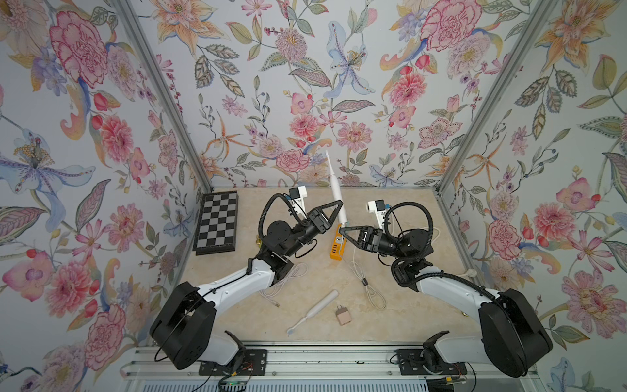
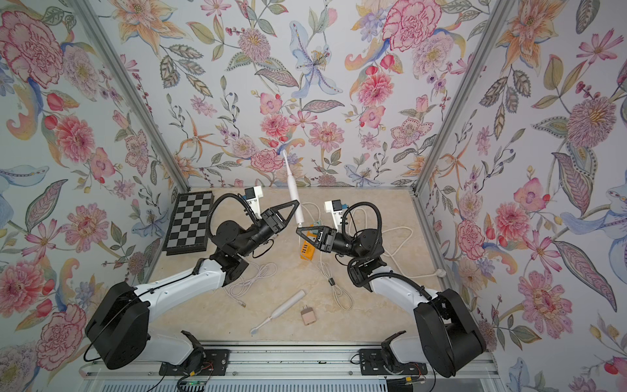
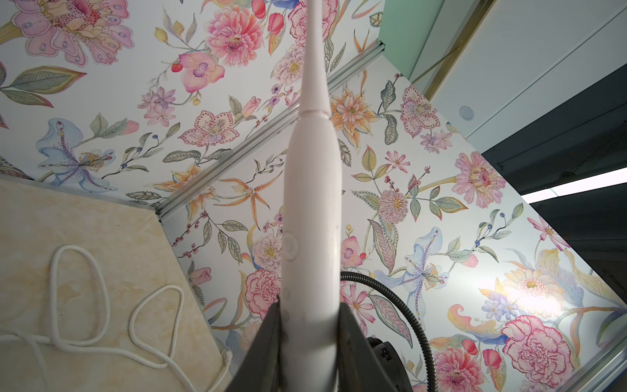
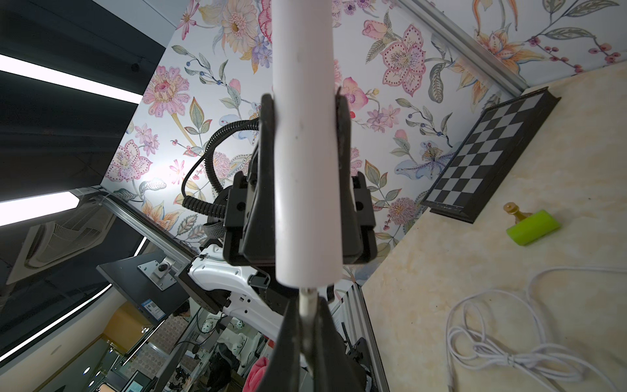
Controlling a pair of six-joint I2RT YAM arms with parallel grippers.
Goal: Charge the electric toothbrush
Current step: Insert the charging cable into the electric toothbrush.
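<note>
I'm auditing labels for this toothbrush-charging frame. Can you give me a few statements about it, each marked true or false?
1. The left gripper is shut on the raised toothbrush. True.
2. The right gripper is open and empty. False: it pinches the cable plug at that toothbrush's bottom end.
3. A second toothbrush lies flat on the table. True.
4. The chessboard lies on the right arm's side. False: it lies on the left arm's side, near the back wall.
</note>
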